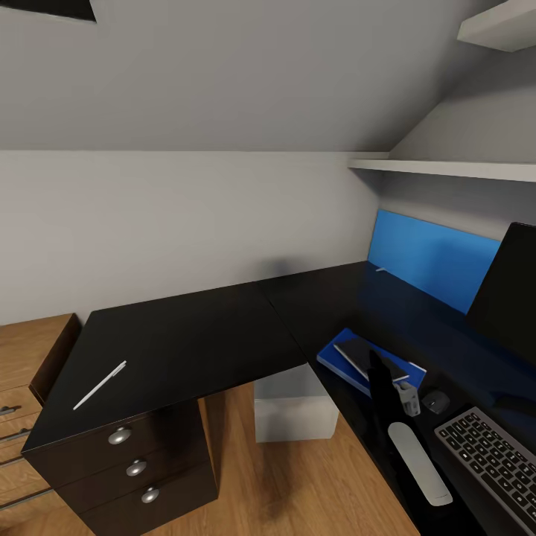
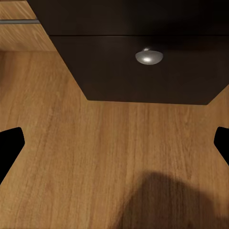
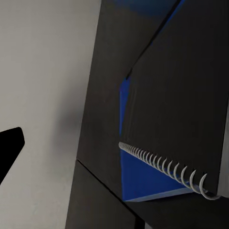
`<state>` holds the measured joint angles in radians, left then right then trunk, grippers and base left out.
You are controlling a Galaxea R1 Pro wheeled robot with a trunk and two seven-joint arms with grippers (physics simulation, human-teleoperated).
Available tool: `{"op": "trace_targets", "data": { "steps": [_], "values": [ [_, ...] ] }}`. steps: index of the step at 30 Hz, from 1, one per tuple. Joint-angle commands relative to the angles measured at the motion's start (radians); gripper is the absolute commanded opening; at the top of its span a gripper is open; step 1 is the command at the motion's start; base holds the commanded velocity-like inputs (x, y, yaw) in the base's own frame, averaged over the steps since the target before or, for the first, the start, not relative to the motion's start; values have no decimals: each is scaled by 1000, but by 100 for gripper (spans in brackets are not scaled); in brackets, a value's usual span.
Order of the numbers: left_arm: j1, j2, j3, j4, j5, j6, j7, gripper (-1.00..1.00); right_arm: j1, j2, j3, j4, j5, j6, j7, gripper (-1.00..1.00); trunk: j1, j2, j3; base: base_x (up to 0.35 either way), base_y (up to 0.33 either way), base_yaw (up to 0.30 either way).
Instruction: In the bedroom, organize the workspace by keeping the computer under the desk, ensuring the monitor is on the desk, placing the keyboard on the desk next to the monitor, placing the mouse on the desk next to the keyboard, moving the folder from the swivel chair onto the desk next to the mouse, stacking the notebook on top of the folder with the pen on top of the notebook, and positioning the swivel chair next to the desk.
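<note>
The right arm [image 1: 417, 454] reaches forward, its pincer [image 1: 381, 372] pointing away, jaws seemingly spread. The left pincer's fingertips [image 2: 10, 143] sit wide apart at the wrist view's edges.

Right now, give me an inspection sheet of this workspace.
Surface: black L-shaped desk with a blue back panel.
Job's things: pen lies alone on the left wing; notebook sits on the folder; mouse lies between folder and keyboard; monitor stands on the desk; computer stands under it.
Clutter: nothing seen.
End effectors: left end effector open above the wood floor, near a desk drawer; right end effector close to the notebook, jaw state unclear.
Cables: nothing seen.
Surroundings: light-wood chest, wall shelf.
</note>
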<state>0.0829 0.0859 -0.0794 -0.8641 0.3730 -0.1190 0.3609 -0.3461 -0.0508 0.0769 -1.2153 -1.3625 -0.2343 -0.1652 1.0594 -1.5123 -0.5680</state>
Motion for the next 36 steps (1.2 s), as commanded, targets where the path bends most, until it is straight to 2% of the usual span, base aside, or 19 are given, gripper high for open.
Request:
{"op": "trace_targets", "data": {
  "steps": [1, 8, 16, 36],
  "values": [
    [0, 2, -6, -1, 11, -6, 7, 100, -1, -1, 4, -1, -9, -9, -4, 100, 0, 0, -1, 0, 0, 0],
    [0, 0, -6, -2, 9, -8, 6, 100, -1, -1, 4, -1, -9, -8, -4, 100, 0, 0, -1, 0, 0, 0],
    [0, 0, -7, -3, 10, -8, 6, 100, -1, -1, 4, -1, -9, -8, -4, 100, -31, 56, 24, 0, 0, 0],
    [0, 0, -7, -1, 10, -8, 6, 100, -1, -1, 4, -1, -9, -8, -4, 100, -31, 56, 24, 4, -30, 0]
  ]
}}
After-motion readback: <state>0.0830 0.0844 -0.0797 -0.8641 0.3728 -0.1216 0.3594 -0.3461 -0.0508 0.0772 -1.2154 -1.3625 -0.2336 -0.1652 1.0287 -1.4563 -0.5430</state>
